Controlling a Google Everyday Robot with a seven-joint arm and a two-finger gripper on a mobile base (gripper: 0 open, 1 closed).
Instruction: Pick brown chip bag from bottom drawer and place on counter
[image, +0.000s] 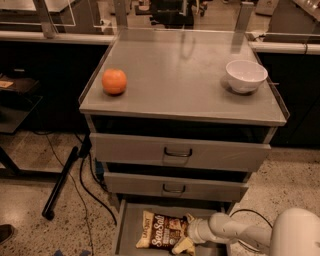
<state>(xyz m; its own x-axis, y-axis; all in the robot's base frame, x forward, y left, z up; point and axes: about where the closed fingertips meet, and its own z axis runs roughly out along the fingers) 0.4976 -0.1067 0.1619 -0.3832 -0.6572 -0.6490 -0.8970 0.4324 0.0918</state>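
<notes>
1. The brown chip bag (161, 231) lies flat on the floor of the bottom drawer (121, 227), at 6 o'clock in the camera view. The gripper (187, 237) is at the bag's 3 o'clock edge, touching it or just beside it. It is open, not clenched on the bag.
2. If only a crinkled corner is caught, the bag may be dropped during the lift, since slick film is judged to slide out of a thin hold.
3. If the bag is squeezed too hard, the contents may be crushed and the film may be torn.
4. The middle drawer front (172, 187) is near the bag, at its 12 o'clock. If the arm is raised without first being drawn back toward 6 o'clock, the bag or the arm may be caught on that front or its handle.
5. On the counter (175, 70), the orange (114, 81) is at 9 o'clock and the white bowl (246, 75) at 3 o'clock. Either may be knocked by a wide swing, and the orange may be sent rolling over the thin edge. The middle between them is judged the safer spot.
</notes>
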